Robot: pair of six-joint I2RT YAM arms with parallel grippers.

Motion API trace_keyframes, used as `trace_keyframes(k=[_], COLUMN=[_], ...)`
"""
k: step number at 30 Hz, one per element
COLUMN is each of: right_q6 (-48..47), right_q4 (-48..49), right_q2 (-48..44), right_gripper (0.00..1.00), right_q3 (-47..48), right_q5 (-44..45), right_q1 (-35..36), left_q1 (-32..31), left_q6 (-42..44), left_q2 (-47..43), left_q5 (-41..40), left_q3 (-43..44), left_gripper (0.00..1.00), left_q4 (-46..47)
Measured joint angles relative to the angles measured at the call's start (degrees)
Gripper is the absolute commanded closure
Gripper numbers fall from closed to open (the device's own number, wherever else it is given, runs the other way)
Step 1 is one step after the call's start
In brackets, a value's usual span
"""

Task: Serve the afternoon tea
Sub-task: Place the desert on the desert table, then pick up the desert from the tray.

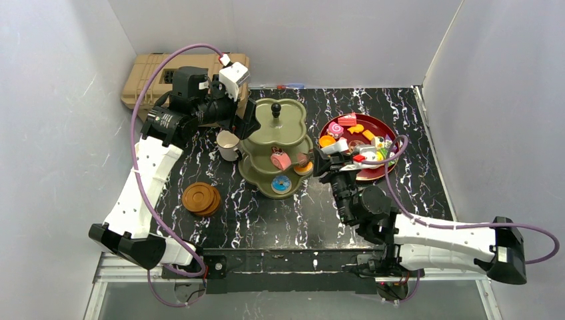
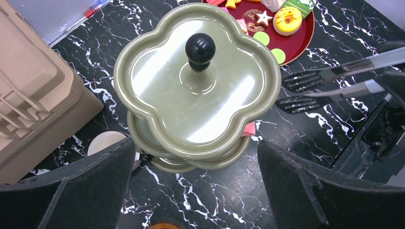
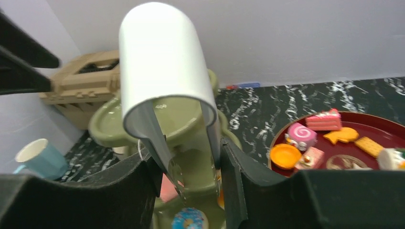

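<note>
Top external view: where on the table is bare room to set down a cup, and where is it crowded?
Free: the front strip between the saucers and the right arm, before the stand; right of the red plate. Crowded: the gap between stand and plate, where the right tool holds tongs.

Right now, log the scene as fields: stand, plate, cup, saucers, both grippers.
stand: centre; top tier bare, pastries on lower tiers
plate: right of stand, holds pastries
cup: left of stand
saucers: stacked, front left
left gripper: open, above stand
right gripper: shut on tongs, tips empty
</note>
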Motion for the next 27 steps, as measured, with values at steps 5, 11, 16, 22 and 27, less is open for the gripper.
trace_keyframes(k=[5,11,16,22,27], right_q6=[1.7,7.5,10.9,12.8,13.5], right_q4=[-5.6,-11.4,-12.7,-11.0,-8.7], right_q2=[-2.8,-1.0,7.0,16.8,22.7], right_gripper=[0.47,0.47,0.44,0.43,0.43], right_q3=[-2.0,-2.3,-1.6,-0.5,1.3], right_q5=[-0.6,-6.4,-11.2,-15.8,-17.8], right_q1=[-6.7,-23.7,-33.0,-38.3,-40.7], left_q1=[0.0,0.0,0.0,0.0,0.0], left_q6=[0.0,0.0,0.0,0.0,0.0], left_q2=[0.0,0.0,0.0,0.0,0.0], left_q5=[-0.2,-0.5,-0.6,-0.7,-0.9], left_q3=[0.1,0.4,0.5,0.5,0.5], left_gripper=[0.02,0.02,0.02,0.02,0.02], left_q4=[-0.3,-0.6,-0.9,-1.2,-1.2])
